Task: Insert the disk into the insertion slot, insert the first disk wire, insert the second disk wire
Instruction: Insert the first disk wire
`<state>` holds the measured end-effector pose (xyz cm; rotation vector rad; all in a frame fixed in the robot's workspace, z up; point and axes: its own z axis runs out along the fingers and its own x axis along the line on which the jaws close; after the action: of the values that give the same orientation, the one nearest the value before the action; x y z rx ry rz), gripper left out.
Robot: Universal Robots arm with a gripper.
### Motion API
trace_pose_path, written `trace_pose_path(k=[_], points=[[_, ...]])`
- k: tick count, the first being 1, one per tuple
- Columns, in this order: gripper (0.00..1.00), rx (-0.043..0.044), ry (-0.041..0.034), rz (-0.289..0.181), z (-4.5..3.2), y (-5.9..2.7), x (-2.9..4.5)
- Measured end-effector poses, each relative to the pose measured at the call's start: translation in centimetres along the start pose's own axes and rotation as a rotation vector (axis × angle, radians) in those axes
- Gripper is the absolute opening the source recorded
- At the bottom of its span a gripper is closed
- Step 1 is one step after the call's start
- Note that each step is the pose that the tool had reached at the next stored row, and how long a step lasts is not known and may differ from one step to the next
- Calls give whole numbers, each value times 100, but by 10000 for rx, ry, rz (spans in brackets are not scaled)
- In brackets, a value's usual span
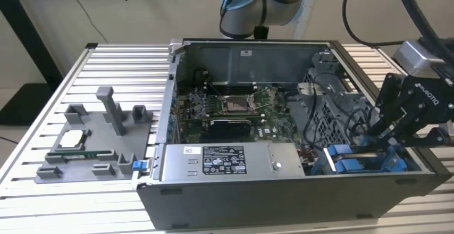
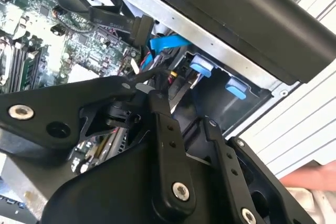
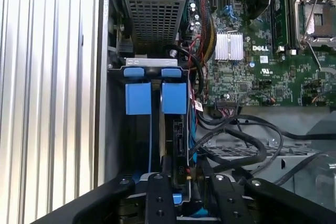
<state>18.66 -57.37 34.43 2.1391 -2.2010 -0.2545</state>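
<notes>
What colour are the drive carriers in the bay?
Bright blue. The carriers show best in the first wrist view.

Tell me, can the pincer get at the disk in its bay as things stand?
Probably yes: the pincer hangs just above the bay's open side, over the disk in its blue carrier. Black cables lie beside, not across.

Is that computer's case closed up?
No. In the exterior view the computer case lies open on its upper side, with its green circuit board in plain sight.
</notes>
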Motion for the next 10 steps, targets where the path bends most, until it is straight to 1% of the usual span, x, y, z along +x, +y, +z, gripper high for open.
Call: trace_pose_path(k=[6,10], points=[[100,0,0,0,-117,19,-9],[100,0,-2,-1,-227,37,-18]])
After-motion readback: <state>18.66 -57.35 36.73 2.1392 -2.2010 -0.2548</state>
